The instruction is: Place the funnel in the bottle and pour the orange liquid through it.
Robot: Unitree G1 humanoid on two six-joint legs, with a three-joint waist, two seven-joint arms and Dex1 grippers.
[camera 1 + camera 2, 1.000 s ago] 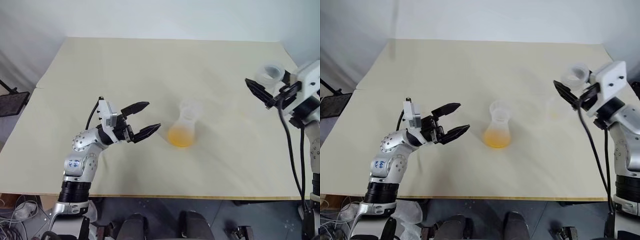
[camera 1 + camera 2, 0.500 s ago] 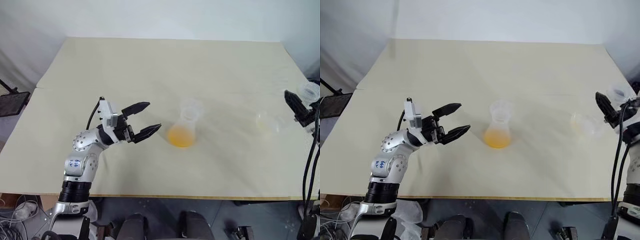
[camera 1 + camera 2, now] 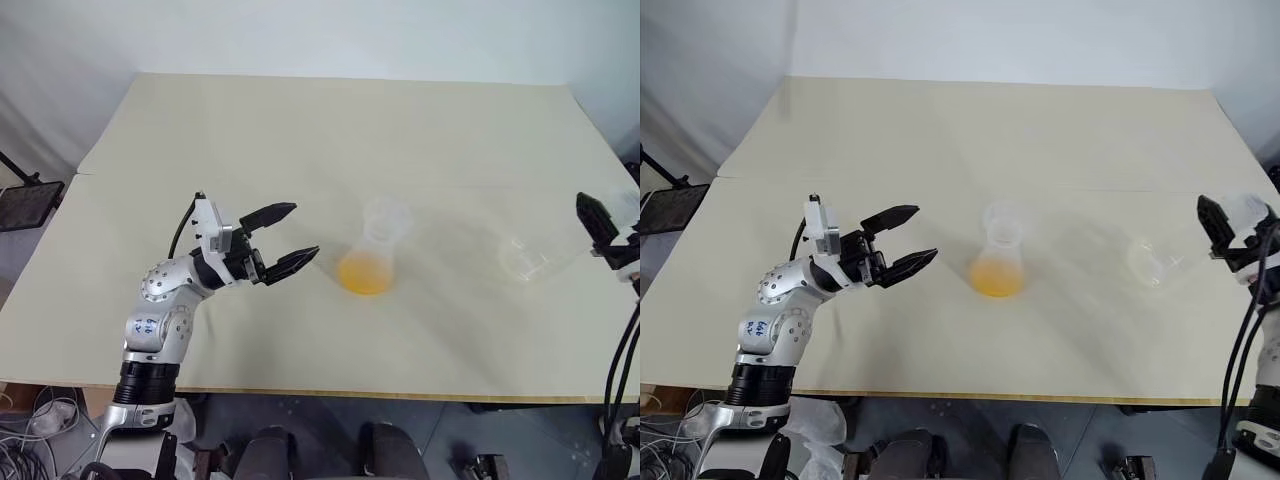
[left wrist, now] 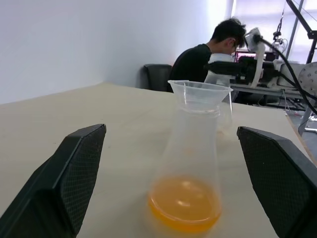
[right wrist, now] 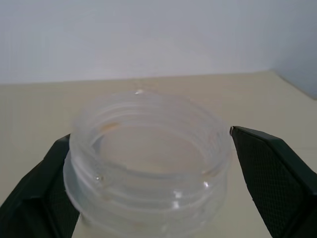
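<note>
Now the broad pale tabletop (image 3: 300, 130) carries two vessels, with a plain white wall beyond its far edge and grey floor off its sides. A person (image 4: 198, 64) in a dark top sits with head bent past the far end, seen from the left wrist.

A second ago the right hand (image 3: 1212, 222) was raised over the far right of the tabletop, clenched on the clear flask (image 3: 522, 260). It has since swung out and down to the right edge, and the flask now rests on the tabletop just beside it. From the right wrist, the fingers stand spread wide, released, with the flask's threaded round mouth between them; I cannot tell whether either one brushes the rim.

The left hand (image 3: 295, 235) has not shifted: it hovers open and empty near the bottle's left side, pointing at it without touching.

The bottle (image 3: 368, 262) stands upright near the middle of the tabletop, where it stood before. It is frosted and conical, wide at the base and narrow at the neck. The funnel (image 3: 385, 215) sits in its neck, with the clear round rim flaring just above the mouth. The orange liquid (image 3: 365, 273) lies in the bottle's base as a shallow bright pool.
</note>
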